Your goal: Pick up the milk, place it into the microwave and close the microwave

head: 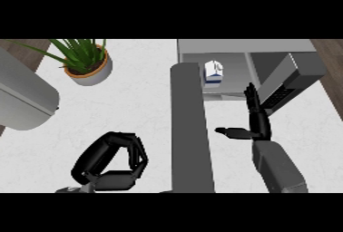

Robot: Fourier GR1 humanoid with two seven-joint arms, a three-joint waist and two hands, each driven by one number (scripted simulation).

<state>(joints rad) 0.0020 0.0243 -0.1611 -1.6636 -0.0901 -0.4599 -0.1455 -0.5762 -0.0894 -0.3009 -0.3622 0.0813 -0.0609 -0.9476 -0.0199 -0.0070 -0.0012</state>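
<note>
Right hand [257, 118]: fingers straight and pointing up the counter, thumb out to the side, holding nothing. Fingertips just beside the microwave's control panel, contact not clear. Milk carton [213, 73] stands upright inside the microwave [221, 47], well apart from the hand. Left hand [112, 161]: low at the near left, fingers curled into a loop, empty. Potted plant [85, 61] far left on the white counter [137, 108].
</note>
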